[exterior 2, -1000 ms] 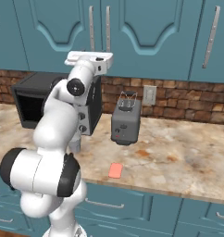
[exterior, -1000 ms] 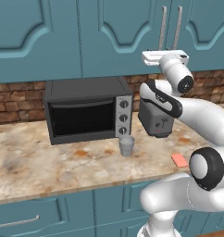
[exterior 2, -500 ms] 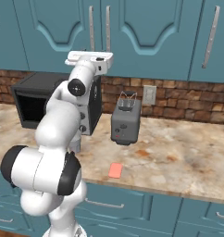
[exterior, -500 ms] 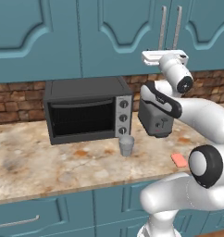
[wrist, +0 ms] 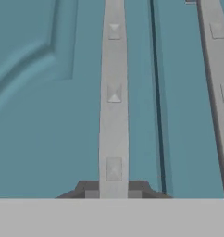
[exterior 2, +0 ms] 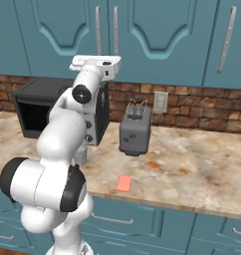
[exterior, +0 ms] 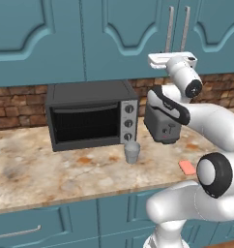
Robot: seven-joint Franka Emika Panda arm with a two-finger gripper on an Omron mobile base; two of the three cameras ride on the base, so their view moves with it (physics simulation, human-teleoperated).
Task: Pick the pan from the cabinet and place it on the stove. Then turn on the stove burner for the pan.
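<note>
- Tool [wrist: 114,190]: raised to the foot of the upper doors, its two dark fingertips [wrist: 88,190] pressed against either side of a silver bar handle [wrist: 114,115], so it is clenched on that handle
- Bar handle: runs straight away from the tool in the hand view; a second handle [wrist: 219,69] lies parallel across the dark seam between the two doors
- Cabinet [exterior: 128,34]: teal, raised-panel doors, both closed; the gripped handle is the left one of the pair [exterior: 170,29] [exterior 2: 98,30] at the door seam
- Pan: cannot be seen with the doors closed
- Arm [exterior: 206,121]: white, bent upward from the base, wrist level with the bottom edge of the cabinet
- Toaster [exterior 2: 135,130]: grey, on the counter [exterior 2: 192,164] below the tool, against the brick backsplash, near a wall outlet [exterior 2: 160,102]
- Toaster oven [exterior: 90,115]: black with a silver knob panel, left of the toaster
- Glass [exterior: 132,152]: small, clear, upright, just in front of the oven's knob panel
- Sponge [exterior 2: 124,183]: flat, pink-red, near the counter's front edge
- Lower drawers [exterior 2: 142,224]: teal, closed, beneath the counter
</note>
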